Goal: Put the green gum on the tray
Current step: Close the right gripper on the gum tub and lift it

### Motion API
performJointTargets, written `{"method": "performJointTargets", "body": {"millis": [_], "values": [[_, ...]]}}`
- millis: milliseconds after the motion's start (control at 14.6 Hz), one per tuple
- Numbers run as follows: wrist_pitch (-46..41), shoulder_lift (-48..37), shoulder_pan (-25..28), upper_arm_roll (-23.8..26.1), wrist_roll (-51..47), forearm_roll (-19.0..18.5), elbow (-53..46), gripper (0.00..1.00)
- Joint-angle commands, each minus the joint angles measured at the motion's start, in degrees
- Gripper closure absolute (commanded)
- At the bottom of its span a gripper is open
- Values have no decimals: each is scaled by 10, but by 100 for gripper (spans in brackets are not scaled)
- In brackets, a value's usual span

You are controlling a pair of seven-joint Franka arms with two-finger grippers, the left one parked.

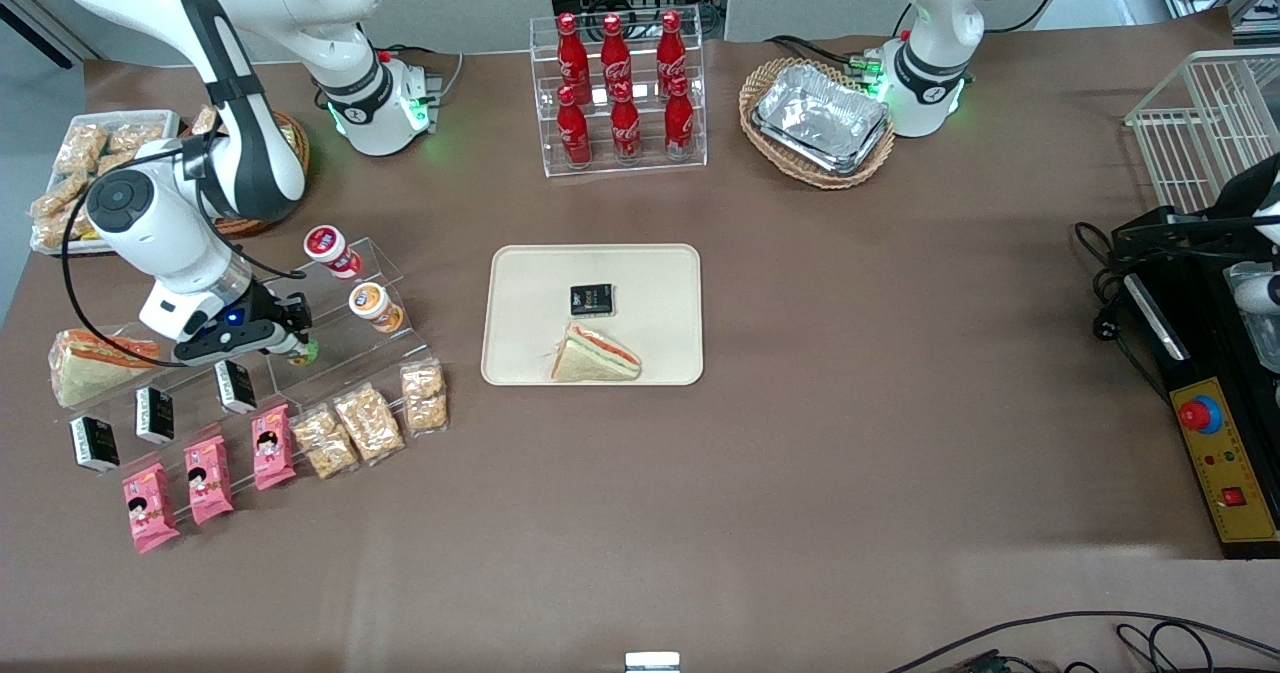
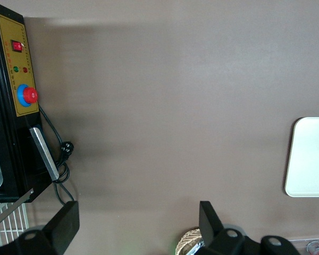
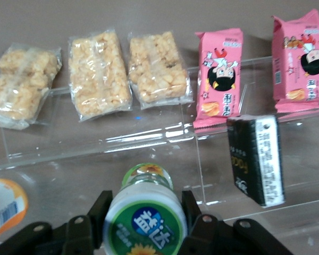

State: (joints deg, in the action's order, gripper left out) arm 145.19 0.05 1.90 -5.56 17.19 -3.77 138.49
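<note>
From the front, the right arm's gripper is down at the clear stepped display stand toward the working arm's end of the worktop, its fingers set around the green gum, of which only a green sliver shows beneath them. The orange-lidded bottle sits just beside it on the stand, and a red-and-white-lidded bottle stands a step higher. The tray lies well apart, near the middle of the worktop, carrying a sandwich wedge and a small black packet.

In the left wrist view, only one end of the tray shows on the brown worktop.

In the right wrist view, the green gum is held upright just above the stand (its white lid with the green label faces the camera), and the gripper has its fingers pressed against both sides of the bottle, closed as far as its body allows. Rice-crisp packets, pink snack packets and a black packet lie on the steps nearby.
</note>
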Motion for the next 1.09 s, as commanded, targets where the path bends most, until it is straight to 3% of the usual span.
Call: {"method": "performJointTargets", "body": {"millis": [0,410,820,1025], "values": [[-151,-3,1,-1,-9,8,-115,70],[-410,-5,16,6,-40,11,-318,70],[-564,-8,98,8,-182,16,-454,70],[-589,-15,128,11,-276,82,-461,69]]}}
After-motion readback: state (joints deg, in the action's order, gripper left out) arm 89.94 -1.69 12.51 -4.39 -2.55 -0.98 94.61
